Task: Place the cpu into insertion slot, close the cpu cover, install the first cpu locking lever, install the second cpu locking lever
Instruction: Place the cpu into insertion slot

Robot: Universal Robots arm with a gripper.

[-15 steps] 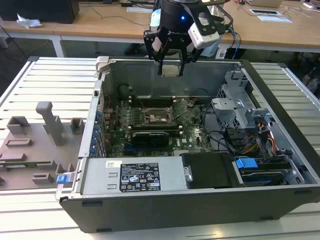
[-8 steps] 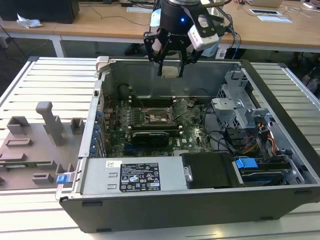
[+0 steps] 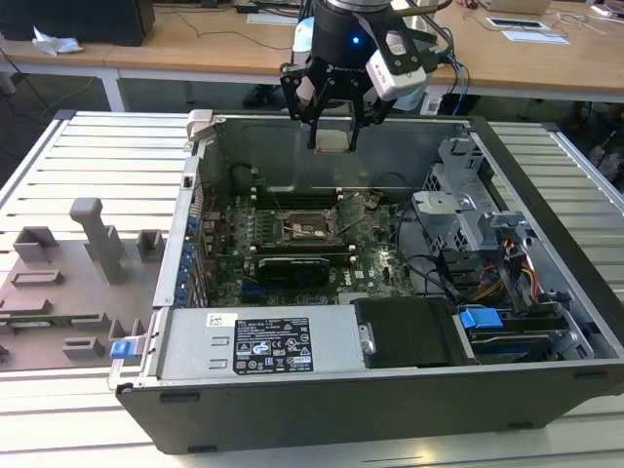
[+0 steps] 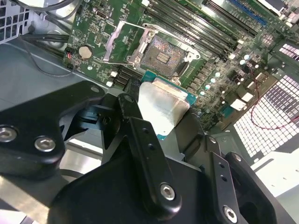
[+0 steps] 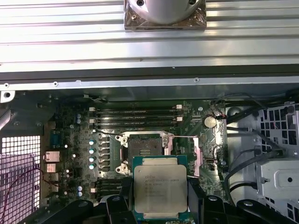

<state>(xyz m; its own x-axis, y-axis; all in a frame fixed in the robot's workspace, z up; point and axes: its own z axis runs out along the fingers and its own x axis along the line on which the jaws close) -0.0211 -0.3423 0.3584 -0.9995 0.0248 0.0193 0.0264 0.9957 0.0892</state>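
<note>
Aloft, cpu (image 5: 160, 186) clamped in pincer (image 5: 160, 198), insertion slot (image 5: 145, 148) well below

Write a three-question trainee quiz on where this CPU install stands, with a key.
1. Fill in: the end effector is shut on the ____.
2. True or false: the insertion slot lies empty.
3. The cpu cover is: A) shut over the slot; B) swung open beside the slot; C) clamped in the end effector.
Key: 1 cpu; 2 true; 3 B.
</note>
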